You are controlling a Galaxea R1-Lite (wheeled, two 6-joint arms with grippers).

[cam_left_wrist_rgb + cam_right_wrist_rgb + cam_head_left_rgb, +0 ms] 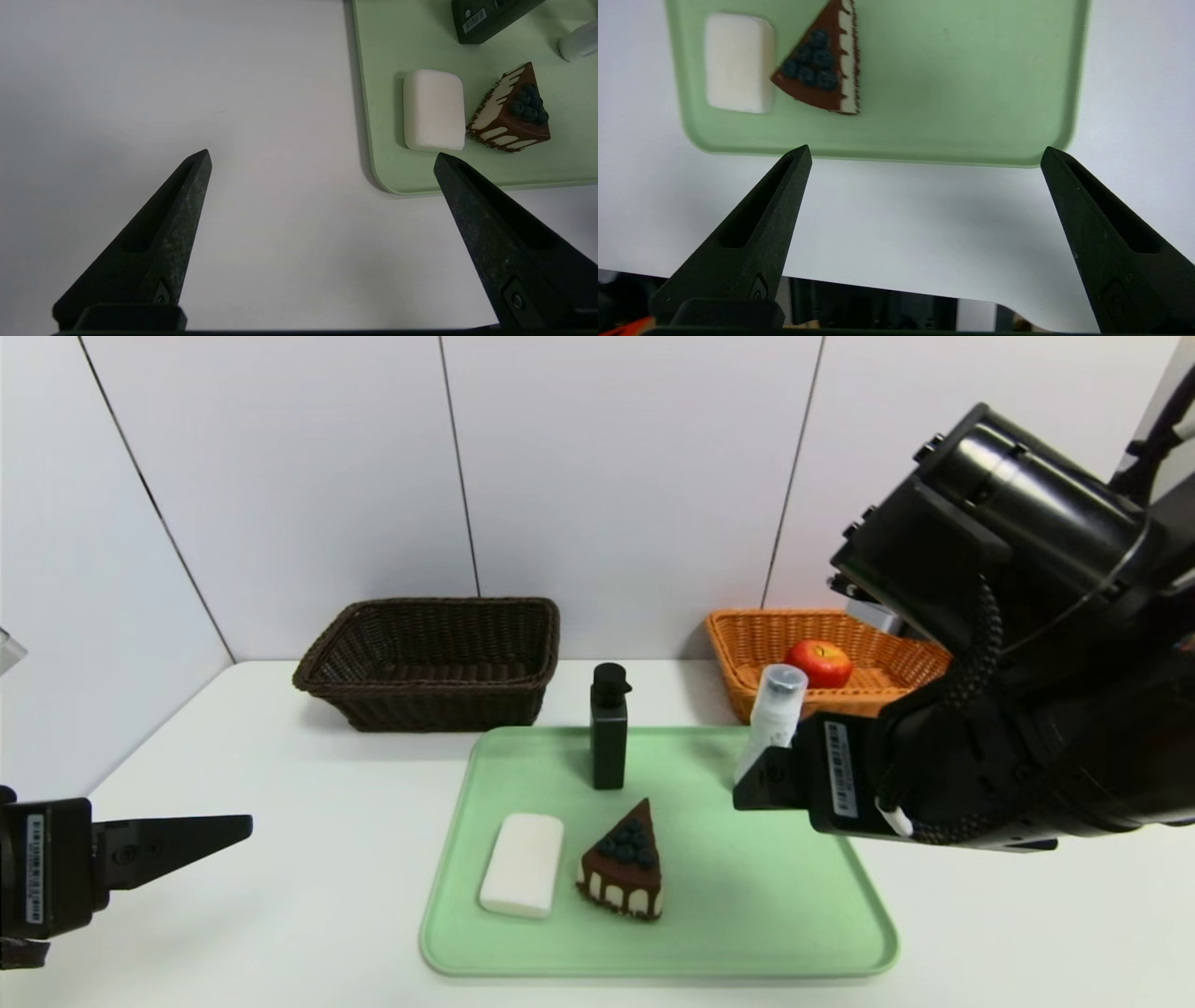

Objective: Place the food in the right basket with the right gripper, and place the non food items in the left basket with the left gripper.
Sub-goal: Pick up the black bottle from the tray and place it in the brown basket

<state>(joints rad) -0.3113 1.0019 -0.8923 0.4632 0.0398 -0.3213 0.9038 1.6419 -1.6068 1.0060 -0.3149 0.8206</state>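
Note:
A red-yellow apple (819, 663) lies in the orange-tan right basket (747, 644). The dark brown left basket (439, 705) holds nothing that I can see. On the green tray (747, 896) stand a black pump bottle (609, 728) and a white tube bottle (773, 714). A white soap bar (523, 863) lies beside a chocolate cake slice (625, 863). My right gripper (925, 149) hangs open and empty over the tray's (948, 70) front edge, to the right of the cake slice (819, 65). My left gripper (322, 156) is open and empty, over bare table left of the soap bar (433, 109).
The bulky right arm (1008, 691) hides the right basket's near corner and the tube bottle's lower part. The tray's right half is bare green surface except for the white bottle at its back. The white table (308, 859) stretches between left gripper and tray. A wall stands close behind both baskets.

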